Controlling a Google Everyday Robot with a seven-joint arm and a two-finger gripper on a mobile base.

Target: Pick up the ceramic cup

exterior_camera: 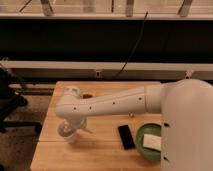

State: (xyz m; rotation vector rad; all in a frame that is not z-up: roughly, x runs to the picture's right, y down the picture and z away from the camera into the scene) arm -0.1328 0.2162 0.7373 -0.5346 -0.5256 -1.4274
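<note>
The ceramic cup (65,133) is a small pale cup standing upright near the left front of the wooden table (100,150). My white arm reaches in from the right across the table, and its wrist bends down over the cup. The gripper (75,126) points down right at the cup's rim, on its right side, and is mostly hidden by the wrist. I cannot tell whether it touches the cup.
A black phone (126,136) lies flat right of the cup. A green plate (148,151) with a white item on it sits at the front right. A small brown object (87,95) is at the back left, behind the arm.
</note>
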